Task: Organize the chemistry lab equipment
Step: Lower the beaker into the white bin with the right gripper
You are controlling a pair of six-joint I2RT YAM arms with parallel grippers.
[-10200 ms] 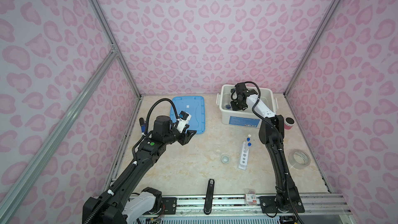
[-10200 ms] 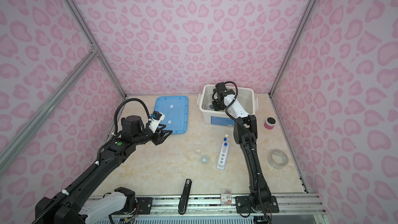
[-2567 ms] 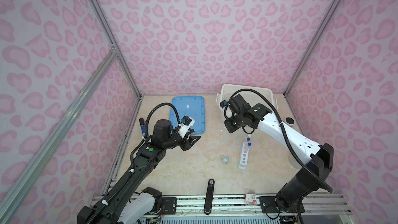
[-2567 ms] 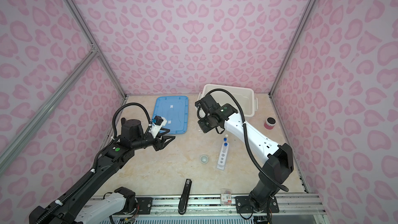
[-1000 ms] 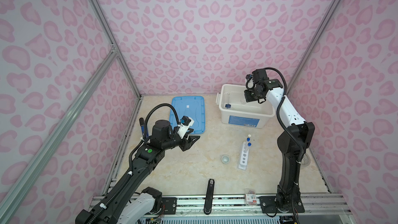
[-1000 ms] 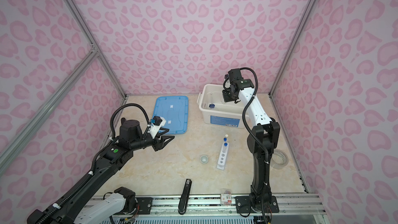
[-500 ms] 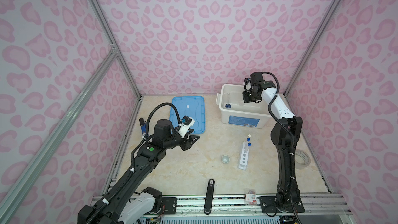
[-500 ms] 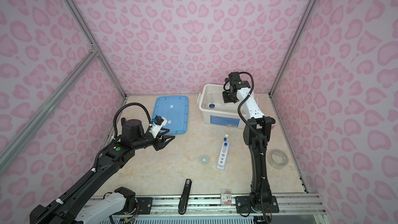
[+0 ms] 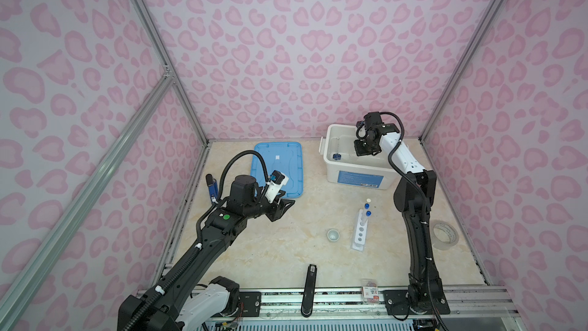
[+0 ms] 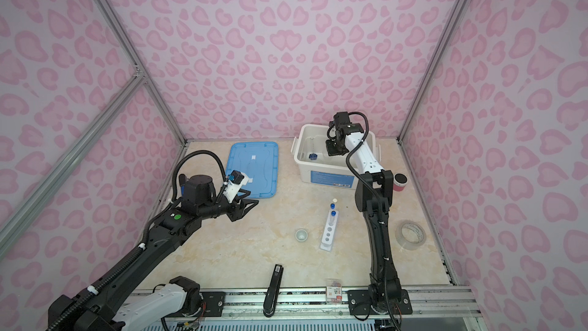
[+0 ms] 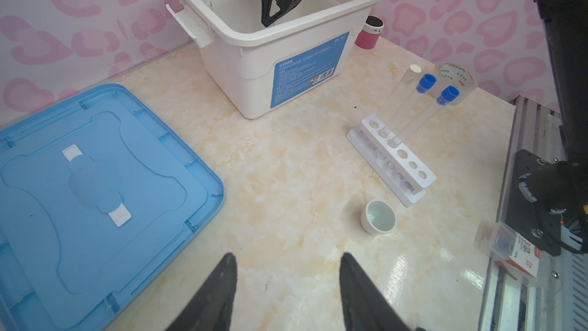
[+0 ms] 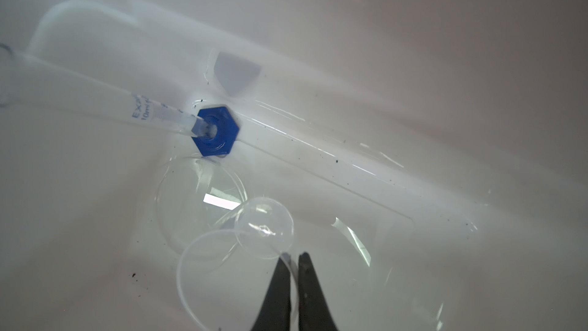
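Note:
My right gripper (image 9: 363,151) (image 10: 334,151) hangs inside the white bin (image 9: 359,175). In the right wrist view my right gripper (image 12: 294,254) is shut on the thin rim of a clear glass vessel (image 12: 264,230). Under it a second clear vessel (image 12: 197,199) lies on the bin floor beside the blue-based glass cylinder (image 12: 216,130) (image 9: 336,156). The white holed rack (image 9: 359,234) (image 11: 397,167) stands on the table with blue-capped test tubes (image 9: 366,210) (image 11: 424,84) in it. The tiny pale cup (image 9: 332,235) (image 11: 378,216) sits just left of the rack. My left gripper (image 9: 286,205) (image 11: 288,257) is open above bare table.
A blue lid (image 9: 276,167) lies at the back left. A blue-and-black stick (image 9: 211,186) is by the left wall. A pink black-topped can (image 10: 400,183) stands right of the bin. A tape roll (image 9: 445,235) lies at the right, a black bar (image 9: 310,284) and a small box (image 9: 369,291) at the front edge.
My right gripper, still shut, has moved up and a little to the right inside the bin. The left arm has stayed put.

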